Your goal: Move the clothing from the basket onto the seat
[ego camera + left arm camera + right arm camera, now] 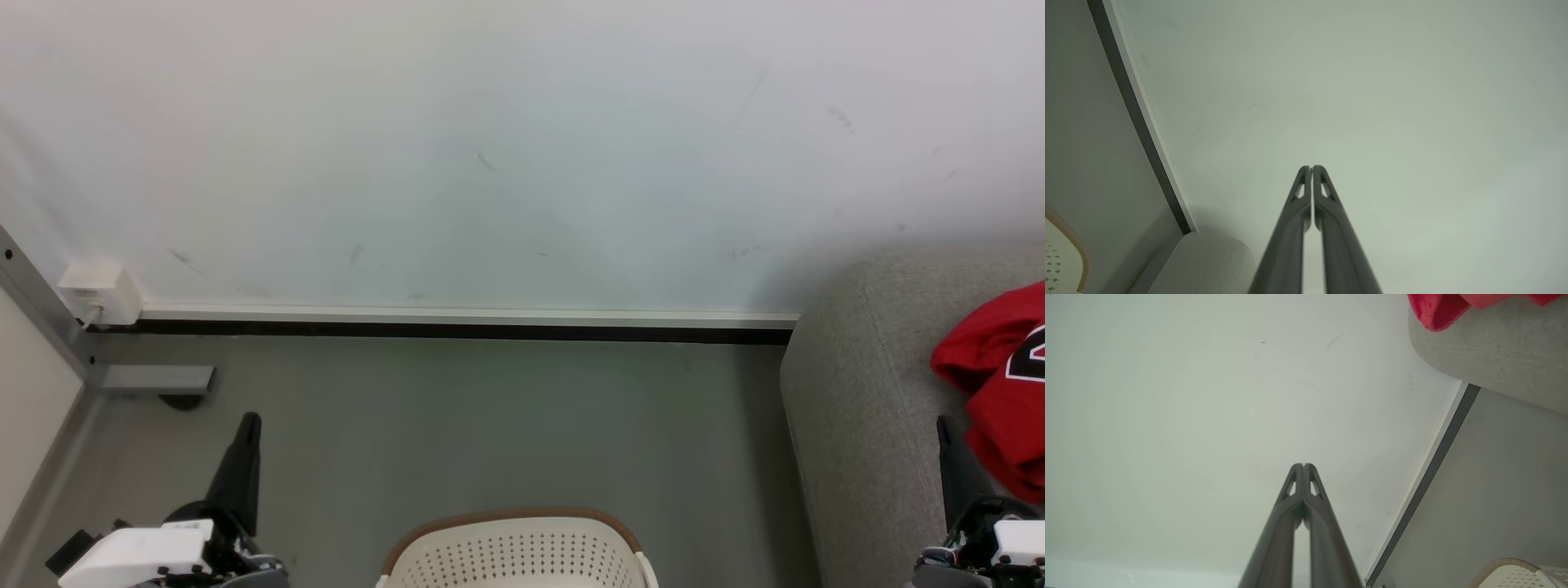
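Note:
Red clothing with a black, white-edged number lies on the grey seat at the right edge of the head view; a red fold hangs over the seat's edge in the right wrist view. The cream basket with its brown rim stands on the floor at the bottom centre, and only part of its inside shows. My left gripper points up at the lower left, shut and holding nothing, as its wrist view confirms. My right gripper rises beside the clothing, shut and holding nothing.
A white wall with a dark baseboard faces me across the grey floor. A white socket box and a grey metal bracket sit at the far left. The basket's rim and the seat's corner show in the wrist views.

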`<state>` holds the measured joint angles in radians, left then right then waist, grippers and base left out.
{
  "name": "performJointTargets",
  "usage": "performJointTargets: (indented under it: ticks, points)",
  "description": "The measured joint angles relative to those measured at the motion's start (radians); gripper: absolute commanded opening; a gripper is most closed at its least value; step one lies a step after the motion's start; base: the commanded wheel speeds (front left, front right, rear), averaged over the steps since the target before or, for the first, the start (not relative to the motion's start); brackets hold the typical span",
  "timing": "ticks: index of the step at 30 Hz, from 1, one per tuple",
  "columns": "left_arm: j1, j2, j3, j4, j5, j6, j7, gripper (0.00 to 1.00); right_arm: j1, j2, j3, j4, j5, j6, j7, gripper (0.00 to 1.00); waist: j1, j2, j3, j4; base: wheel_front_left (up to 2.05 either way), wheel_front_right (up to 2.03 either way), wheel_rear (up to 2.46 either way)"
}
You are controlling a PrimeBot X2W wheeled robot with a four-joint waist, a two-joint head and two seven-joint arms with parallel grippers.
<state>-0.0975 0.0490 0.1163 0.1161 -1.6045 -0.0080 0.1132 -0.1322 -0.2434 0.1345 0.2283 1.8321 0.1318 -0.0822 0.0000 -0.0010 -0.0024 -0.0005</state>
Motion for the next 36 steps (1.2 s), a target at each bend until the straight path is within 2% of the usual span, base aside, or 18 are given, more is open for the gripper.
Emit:
performJointTargets:
  ticks: [36]
  points:
    - [0.000, 0.000, 0.000, -0.002, 0.000, 0.000, 0.000, 0.00, 0.000, -0.088, 0.114, -0.039, 0.105, 0.000, -0.095, 0.00, 0.0000, 0.0000, 0.001, 0.000, 0.00, 0.00, 0.00]
